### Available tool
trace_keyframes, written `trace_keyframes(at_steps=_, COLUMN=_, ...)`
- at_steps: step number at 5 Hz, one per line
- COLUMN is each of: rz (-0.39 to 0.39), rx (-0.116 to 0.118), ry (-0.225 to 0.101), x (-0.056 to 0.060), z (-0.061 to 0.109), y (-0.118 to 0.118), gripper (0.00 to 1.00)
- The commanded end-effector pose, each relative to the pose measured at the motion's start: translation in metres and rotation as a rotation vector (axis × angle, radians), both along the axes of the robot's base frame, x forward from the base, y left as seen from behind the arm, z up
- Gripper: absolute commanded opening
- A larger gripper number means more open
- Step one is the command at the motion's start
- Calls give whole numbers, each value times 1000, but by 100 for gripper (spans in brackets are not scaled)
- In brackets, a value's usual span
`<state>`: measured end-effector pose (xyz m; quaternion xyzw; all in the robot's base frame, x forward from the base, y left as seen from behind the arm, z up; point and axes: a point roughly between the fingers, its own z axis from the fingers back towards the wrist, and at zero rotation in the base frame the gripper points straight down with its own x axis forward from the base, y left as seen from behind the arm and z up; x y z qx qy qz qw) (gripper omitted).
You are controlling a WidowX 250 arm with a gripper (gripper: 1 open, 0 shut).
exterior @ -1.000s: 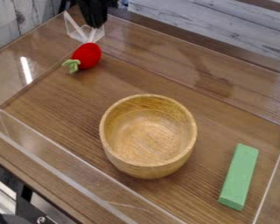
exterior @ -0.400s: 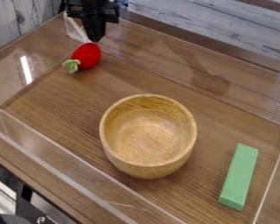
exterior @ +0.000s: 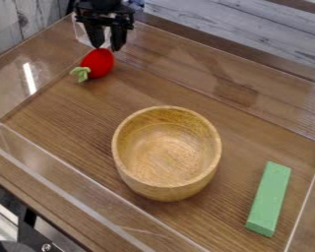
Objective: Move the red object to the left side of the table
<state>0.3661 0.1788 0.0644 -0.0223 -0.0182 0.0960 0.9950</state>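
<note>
Red object (exterior: 95, 62): small toy strawberry, lying on its side on the bench (exterior: 252, 108) in the far left part of the surface, near the left acrylic wall (exterior: 19, 61). Green leafy end (exterior: 80, 74) points toward the near left; the red body faces the far right. It rests on the wood, nothing gripping it.

End effector (exterior: 105, 39): black, at the top edge of the view, pointing down, just beyond the strawberry. Fingers (exterior: 119, 36) stand apart, with pale, clear acrylic visible in the gap between them. Tips sit just above and behind the strawberry's red end; whether one tip brushes the fruit cannot be told from this angle.

Wooden bowl (exterior: 167, 152): round, pale, upright, near the middle of the bench, well apart from the strawberry, on its near right side.

Green block (exterior: 268, 198): flat, rectangular, lying near the near right corner, long side running roughly front to back, apart from the bowl.

Clear walls border the bench; the left wall (exterior: 82, 202) catches glare.
</note>
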Motion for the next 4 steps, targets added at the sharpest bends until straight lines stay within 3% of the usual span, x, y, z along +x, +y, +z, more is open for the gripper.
trace_keyframes(at_steps=1, rz=-15, rx=35, ry=-69, x=6, z=40, y=-10, gripper=100)
trace_keyframes(at_steps=3, rz=24, rx=40, ry=-64, x=-1, z=55, y=-31, gripper=100)
trace_keyframes(at_steps=4, rz=50, rx=44, ry=-57, x=4, z=73, y=-35, gripper=100)
